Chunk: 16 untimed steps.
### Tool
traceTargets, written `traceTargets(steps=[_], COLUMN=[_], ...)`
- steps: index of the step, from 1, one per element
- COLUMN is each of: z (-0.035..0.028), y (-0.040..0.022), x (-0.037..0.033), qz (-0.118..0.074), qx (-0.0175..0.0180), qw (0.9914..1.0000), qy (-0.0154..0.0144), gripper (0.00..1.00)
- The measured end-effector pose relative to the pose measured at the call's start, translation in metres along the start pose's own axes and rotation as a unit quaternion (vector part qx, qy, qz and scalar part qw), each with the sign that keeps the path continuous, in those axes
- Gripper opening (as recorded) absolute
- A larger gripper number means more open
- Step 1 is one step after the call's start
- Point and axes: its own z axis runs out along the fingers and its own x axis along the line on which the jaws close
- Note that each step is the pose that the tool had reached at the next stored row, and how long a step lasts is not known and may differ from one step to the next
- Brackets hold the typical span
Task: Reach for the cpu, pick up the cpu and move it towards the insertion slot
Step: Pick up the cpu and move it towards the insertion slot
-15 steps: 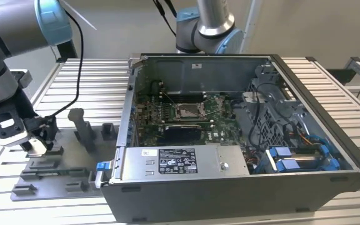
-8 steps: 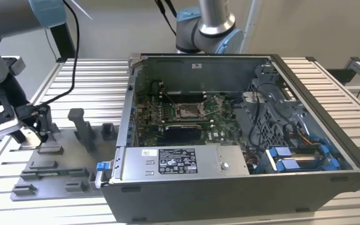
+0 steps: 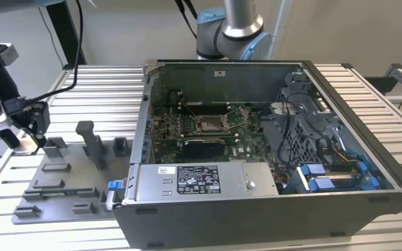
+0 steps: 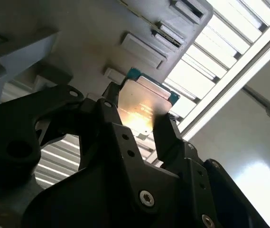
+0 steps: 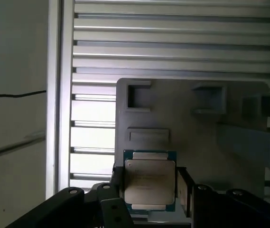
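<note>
Jaws clamp the cpu (image 5: 150,183) by two opposite edges, pale face showing in both wrist views. In the exterior view they sit at middle left, over the grey tray (image 3: 61,183) on the slatted counter (image 3: 89,94). The insertion slot (image 3: 209,124) is at centre frame inside the open computer case (image 3: 257,209), well apart.

The cpu (image 5: 150,185) has a pale silver face with a teal-green rim, and the gripper (image 5: 150,175) at the cpu's two sides is matt black. Under the cpu the tray (image 5: 206,142) is plain grey. Further from the cpu, the table (image 5: 172,42) is pale metal, patterned with parallel ribs.
</note>
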Motion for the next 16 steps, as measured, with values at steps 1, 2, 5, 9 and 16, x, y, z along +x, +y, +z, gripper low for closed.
traceTargets(steps=[1, 2, 5, 9, 16], z=[-0.0045, -0.0090, -0.0228, -0.0410, -0.0726], y=[0.0002, 0.0003, 0.0009, 0.0016, 0.0028], x=[0.0000, 0.0001, 0.0001, 0.0003, 0.0005], qz=[0.000, 0.000, 0.000, 0.000, 0.000], qx=[0.0000, 0.0000, 0.0000, 0.0000, 0.0001], qw=[1.00000, 1.00000, 1.00000, 1.00000, 1.00000], qy=[0.0000, 0.0001, 0.0000, 0.0000, 0.0001], gripper=[0.00, 0.00, 0.00, 0.00, 0.00])
